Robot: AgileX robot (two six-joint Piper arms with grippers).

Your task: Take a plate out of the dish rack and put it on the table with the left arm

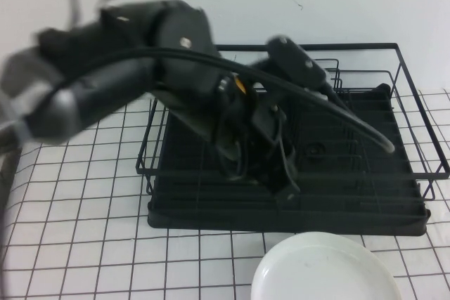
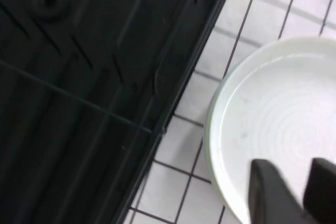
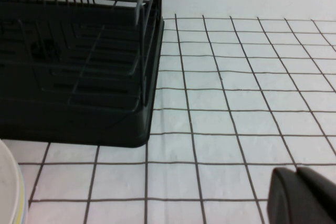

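Blurred left arm (image 1: 119, 75) reaching over the dish rack (image 1: 295, 194), hiding much of its tray; left gripper (image 2: 294, 192) above the plate (image 1: 323, 272), fingers slightly apart, holding nothing. Glossy off-white plate flat on the table (image 1: 77, 244) just beside the rack, cut off by the frame. Right gripper (image 3: 302, 195) low over bare cloth, closed.

Glossy white plate (image 1: 325, 268) flat on table (image 1: 77, 244) beside black dish rack (image 1: 351, 194).
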